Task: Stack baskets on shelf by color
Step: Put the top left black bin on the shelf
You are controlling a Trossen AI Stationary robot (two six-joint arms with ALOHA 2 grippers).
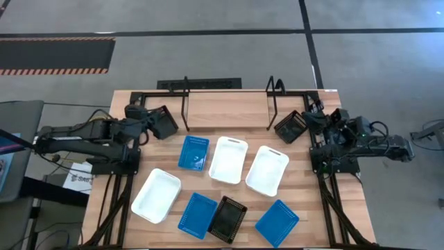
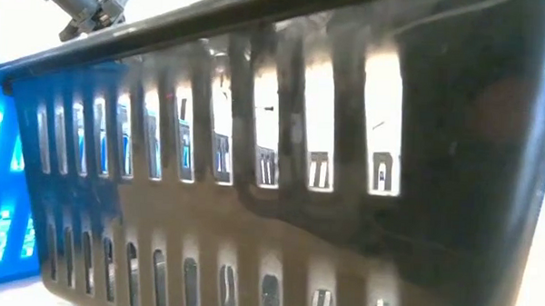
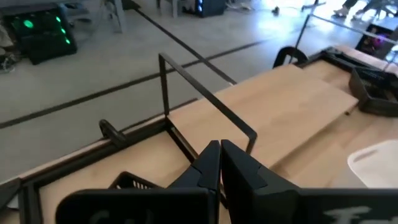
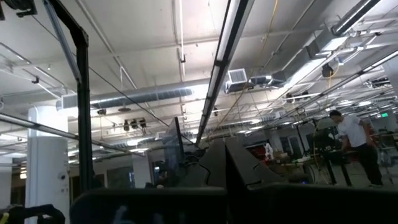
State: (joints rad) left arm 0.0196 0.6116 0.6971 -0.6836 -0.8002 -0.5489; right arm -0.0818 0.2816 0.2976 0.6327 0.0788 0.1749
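On the pale wood-grain surface [image 1: 229,111], a thin black metal-tube shelf [image 1: 229,104] stands along the far edge, its two upright looped dividers rising on either side of a bare plank area. No basket sits between the dividers.

The left pincer [image 1: 149,125] is at the shelf's left end, its two dark fingers pressed together well above a small black slotted basket [image 1: 164,123], which sits tilted on the surface. In the left wrist view the fingers [image 3: 208,165] meet tip to tip, with the basket's black lattice edge [image 3: 134,182] showing just below them.

The right pincer [image 1: 310,125] is at the shelf's right end, likewise shut but empty, above a second black basket [image 1: 291,127], tilted beside the right divider.

Nearer the front lie loose baskets, all shallow rounded-corner plastic rectangles: three smooth white ones [image 1: 229,160] [image 1: 268,170] [image 1: 157,195], three blue ones [image 1: 193,153] [image 1: 198,214] [image 1: 277,222] with slotted bottoms, and a third black basket [image 1: 227,218] touching the middle blue one at the front edge. The low view is filled by that basket's glossy black wall [image 2: 281,171], cut by rows of narrow upright slots.
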